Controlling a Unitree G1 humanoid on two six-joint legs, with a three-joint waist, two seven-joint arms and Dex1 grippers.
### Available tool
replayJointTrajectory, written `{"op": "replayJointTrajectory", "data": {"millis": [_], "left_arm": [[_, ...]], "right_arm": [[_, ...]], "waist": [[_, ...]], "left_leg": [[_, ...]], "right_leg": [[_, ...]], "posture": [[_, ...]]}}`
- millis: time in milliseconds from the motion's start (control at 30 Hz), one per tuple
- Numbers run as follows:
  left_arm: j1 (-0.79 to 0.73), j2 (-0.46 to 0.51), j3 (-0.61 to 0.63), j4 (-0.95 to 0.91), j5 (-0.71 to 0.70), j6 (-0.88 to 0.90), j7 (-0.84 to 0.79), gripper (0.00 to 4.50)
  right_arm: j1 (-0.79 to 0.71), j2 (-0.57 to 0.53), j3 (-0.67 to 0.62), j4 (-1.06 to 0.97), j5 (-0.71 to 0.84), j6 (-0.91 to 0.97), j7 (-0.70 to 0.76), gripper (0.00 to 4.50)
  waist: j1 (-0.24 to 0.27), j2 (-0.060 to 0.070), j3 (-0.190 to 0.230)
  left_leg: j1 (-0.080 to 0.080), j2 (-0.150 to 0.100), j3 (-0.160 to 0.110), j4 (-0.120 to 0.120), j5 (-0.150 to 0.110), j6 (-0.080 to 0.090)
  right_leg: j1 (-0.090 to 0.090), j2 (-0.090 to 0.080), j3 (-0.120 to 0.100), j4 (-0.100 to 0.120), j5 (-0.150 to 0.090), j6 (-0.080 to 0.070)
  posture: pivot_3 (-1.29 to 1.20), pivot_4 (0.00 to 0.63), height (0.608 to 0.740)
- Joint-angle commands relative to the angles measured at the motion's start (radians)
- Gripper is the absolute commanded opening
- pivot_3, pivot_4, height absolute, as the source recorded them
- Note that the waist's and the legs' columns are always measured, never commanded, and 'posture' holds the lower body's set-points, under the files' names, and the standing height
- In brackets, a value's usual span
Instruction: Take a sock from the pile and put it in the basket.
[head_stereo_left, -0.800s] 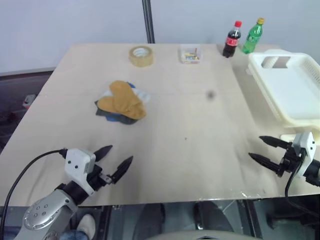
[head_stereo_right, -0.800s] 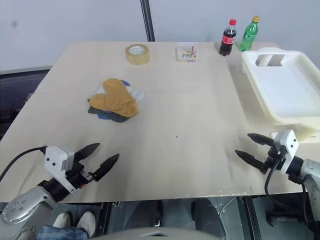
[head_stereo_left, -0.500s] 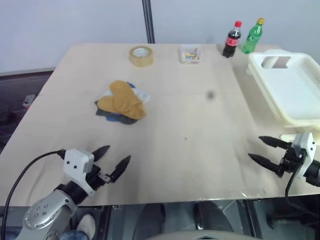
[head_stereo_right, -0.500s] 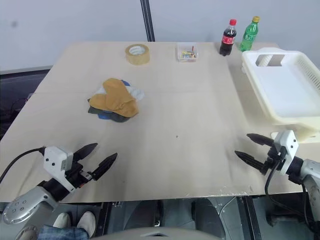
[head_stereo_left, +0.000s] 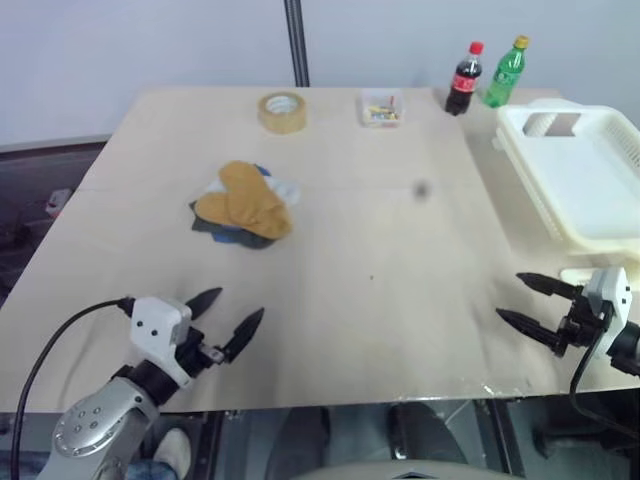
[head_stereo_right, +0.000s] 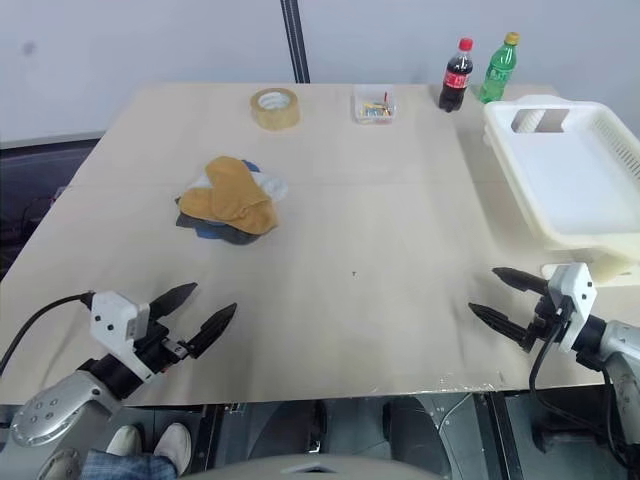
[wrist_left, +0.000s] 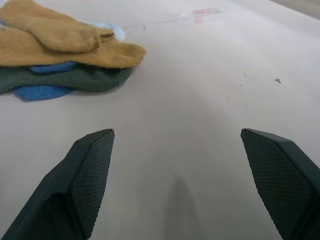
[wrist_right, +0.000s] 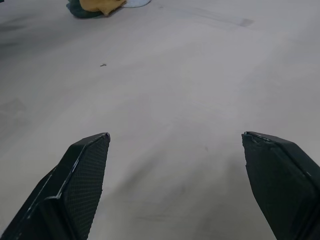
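The pile (head_stereo_left: 243, 205) of socks lies on the left half of the worktop (head_stereo_left: 380, 230), mustard-yellow ones on top of blue, white and dark green. The basket (head_stereo_left: 580, 180) sits at the far right edge, nothing visible in it. The left pincer (head_stereo_left: 232, 317) hovers near the front left edge, fingers spread, holding nothing. The right pincer (head_stereo_left: 523, 301) hovers at the near right, just in front of the basket, also spread and bare.

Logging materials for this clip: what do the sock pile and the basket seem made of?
The pile: soft knit fabric, probably; the mustard socks on top look fuzzy and matte. The basket: likely moulded plastic, cream-white and smooth, with slotted walls and a handle cut-out.
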Motion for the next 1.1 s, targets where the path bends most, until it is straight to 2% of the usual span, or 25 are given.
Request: {"op": "replayJointTrajectory", "data": {"millis": [33, 133, 267, 367, 533, 700, 1000, 1100], "left_arm": [[-0.025, -0.001, -0.012, 0.012, 0.026, -0.023, 0.01, 4.36], [-0.082, -0.014, -0.053, 0.031, 0.107, -0.014, 0.087, 4.36], [-0.23, -0.064, -0.131, 0.063, 0.183, 0.025, 0.2, 4.36], [-0.396, -0.086, -0.193, 0.162, 0.256, 0.045, 0.263, 4.36], [-0.624, -0.063, -0.257, 0.405, 0.395, -0.007, 0.316, 4.36], [-0.752, -0.041, -0.256, 0.588, 0.452, -0.091, 0.327, 4.36], [-0.859, -0.011, -0.308, 0.778, 0.492, -0.172, 0.24, 4.36], [-0.878, -0.017, -0.296, 0.784, 0.487, -0.182, 0.242, 3.58]], "right_arm": [[-0.017, 0.012, -0.012, -0.018, 0.015, -0.035, 0.014, 4.4], [-0.023, 0.02, -0.002, -0.052, 0.03, -0.031, 0.025, 4.4], [-0.023, 0.032, 0.028, -0.144, 0.072, 0.015, 0.026, 4.4], [-0.036, 0.05, 0.063, -0.213, 0.089, 0.043, -0.002, 4.4], [-0.087, 0.074, 0.085, -0.228, 0.074, 0.045, -0.049, 4.4], [-0.086, 0.08, 0.08, -0.22, 0.061, 0.031, -0.07, 4.4], [-0.074, 0.098, 0.072, -0.221, 0.046, 0.008, -0.098, 4.4], [-0.063, 0.104, 0.07, -0.22, 0.04, -0.002, -0.105, 4.5]], "waist": [[0.0, 0.0, 0.0], [0.001, 0.0, 0.0], [0.002, 0.0, 0.0], [0.003, 0.0, 0.0], [0.001, 0.0, 0.0], [0.002, 0.0, 0.0], [0.004, 0.0, 0.0], [0.004, 0.0, 0.0]], "left_leg": [[0.0, 0.0, 0.0, 0.0, 0.0, 0.0], [0.0, 0.0, 0.0, 0.0, 0.0, 0.0], [0.0, -0.001, -0.001, 0.0, 0.0, 0.0], [0.0, -0.001, -0.002, 0.0, 0.0, 0.0], [-0.001, -0.002, -0.003, 0.001, 0.0, 0.0], [-0.002, -0.002, -0.003, 0.0, 0.0, 0.0], [-0.005, -0.003, -0.005, 0.001, 0.0, 0.0], [-0.005, -0.004, -0.006, 0.001, 0.0, 0.0]], "right_leg": [[0.0, 0.0, 0.0, 0.0, 0.0, 0.0], [0.0, 0.0, 0.0, 0.0, 0.001, 0.001], [0.0, 0.0, -0.001, 0.0, 0.001, 0.002], [0.001, 0.0, -0.001, 0.0, 0.002, 0.003], [0.001, 0.0, -0.002, 0.001, 0.002, 0.003], [0.0, 0.0, -0.002, 0.0, 0.002, 0.003], [-0.002, -0.002, -0.005, 0.0, 0.002, 0.004], [-0.002, -0.002, -0.005, 0.001, 0.003, 0.004]], "posture": [[0.0, 0.15, 0.74], [0.0, 0.15, 0.74], [0.0, 0.15, 0.74], [0.0, 0.15, 0.74], [0.0, 0.15, 0.74], [0.0, 0.15, 0.74], [0.0, 0.15, 0.74], [0.0, 0.15, 0.74]]}}
